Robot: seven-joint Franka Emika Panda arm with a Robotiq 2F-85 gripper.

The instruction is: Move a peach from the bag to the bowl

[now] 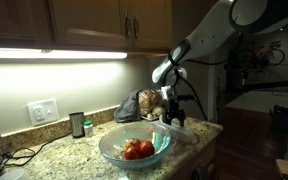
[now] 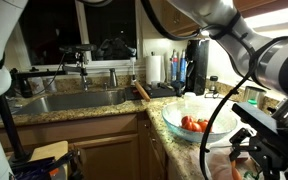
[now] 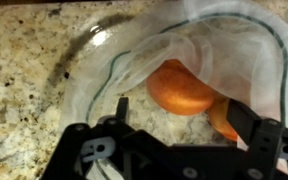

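In the wrist view a round orange peach point(image 3: 182, 86) lies on the granite counter, inside thin whitish material with a dark hem point(image 3: 246, 40). A second orange fruit point(image 3: 221, 118) shows partly beside it. My gripper point(image 3: 182, 116) is open, its two black fingers point(image 3: 119, 112) either side of the peach and just short of it, not touching. In an exterior view the gripper point(image 1: 170, 108) hangs low beside the dark grey-brown bag point(image 1: 134, 104), behind the bowl. The clear bluish glass bowl point(image 1: 109, 148) point(image 2: 172, 116) holds darker red fruits point(image 1: 137, 149) point(image 2: 192, 124).
A small dark can point(image 1: 77, 124) and a wall outlet point(image 1: 43, 111) stand at the back of the counter. Cabinets hang overhead. A sink point(image 2: 74, 101) and a paper towel roll point(image 2: 155, 68) lie beyond the bowl. The counter edge point(image 1: 199, 140) runs close to the bowl.
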